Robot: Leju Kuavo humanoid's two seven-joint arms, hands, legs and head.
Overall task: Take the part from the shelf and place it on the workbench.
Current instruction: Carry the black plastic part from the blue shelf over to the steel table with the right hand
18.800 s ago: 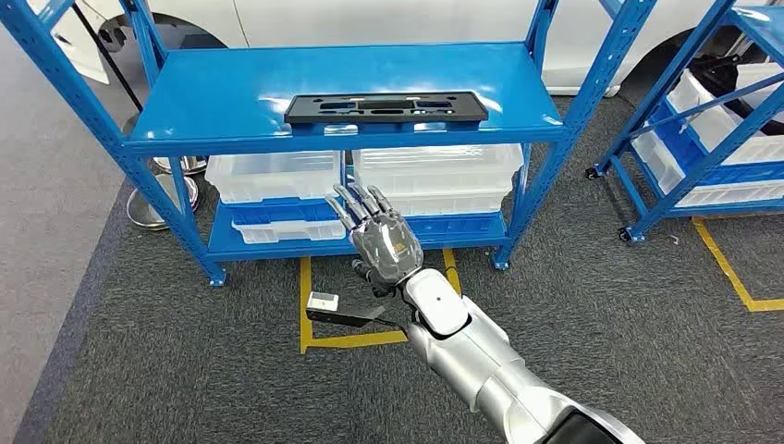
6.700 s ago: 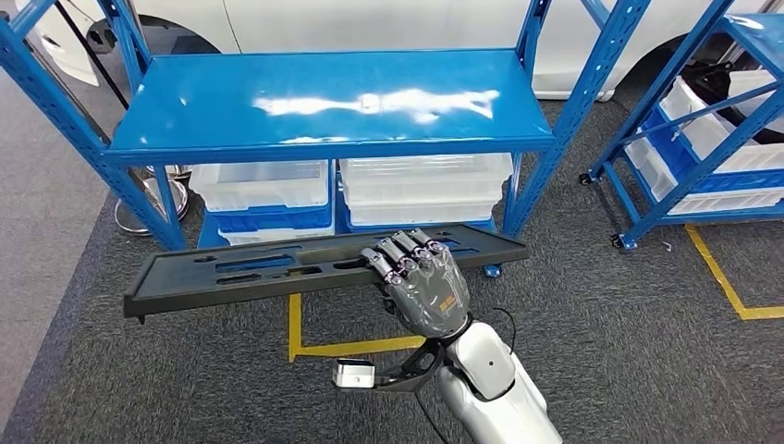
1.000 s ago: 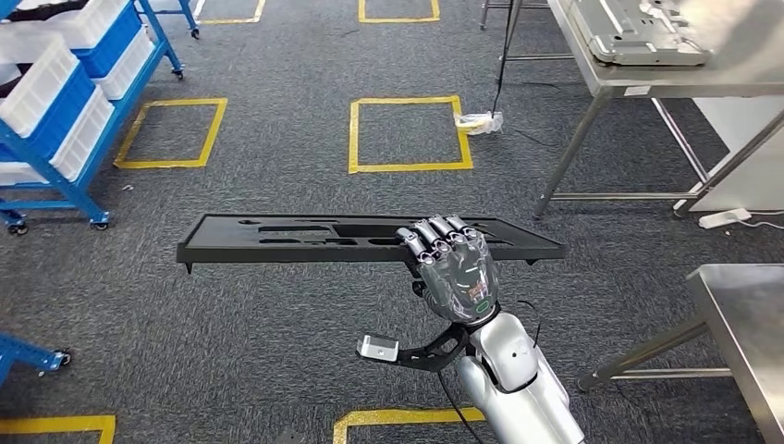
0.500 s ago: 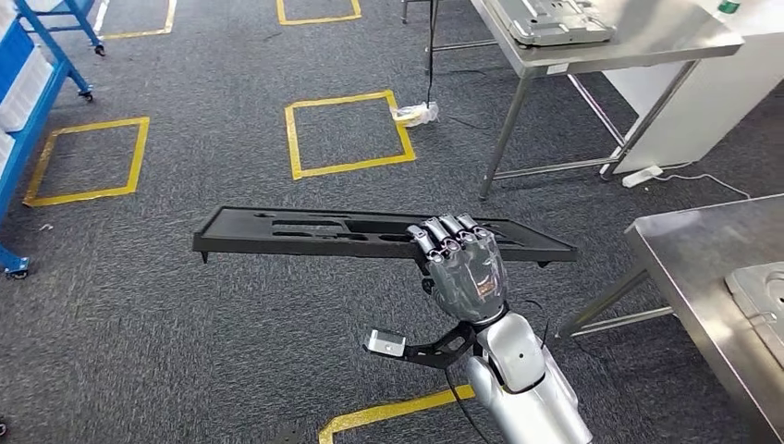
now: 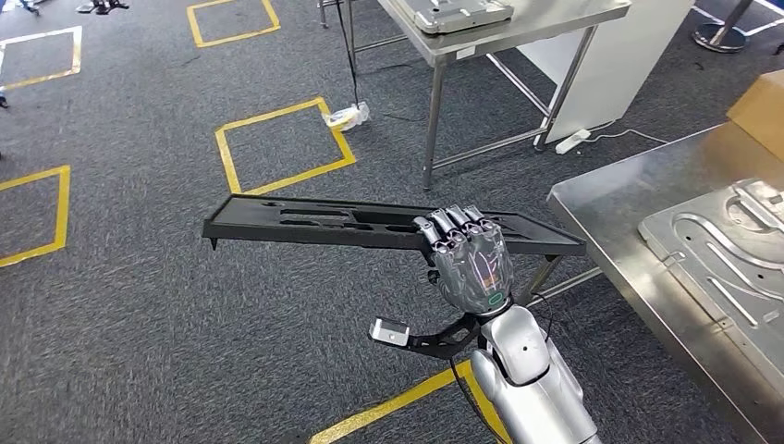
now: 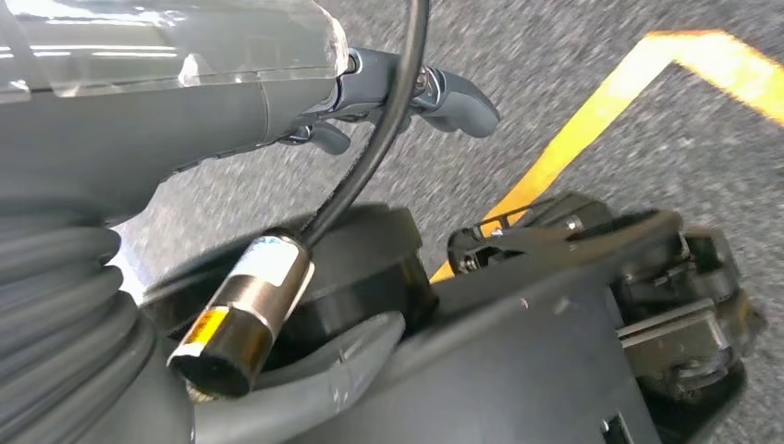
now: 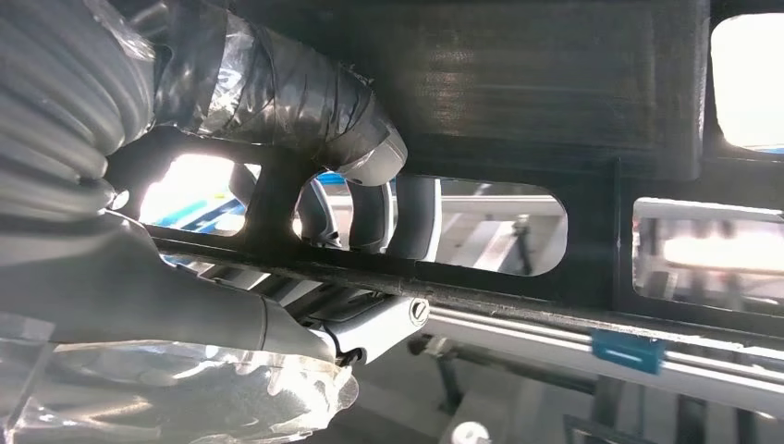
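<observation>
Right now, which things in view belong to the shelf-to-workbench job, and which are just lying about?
Job:
- black part, held by the right hand
- steel workbench ahead on the right

Lying about:
- grey metal plate on that workbench
- farther table
- cardboard box
- yellow floor squares

The long part [image 5: 370, 225] looked like matt black moulded plastic, the right hand [image 5: 470, 264] gripping it was glossy dark grey on a polished silver arm [image 5: 532, 388], the workbench [image 5: 647, 268] was brushed metal, and the floor [image 5: 120, 305] was rough grey carpet.
</observation>
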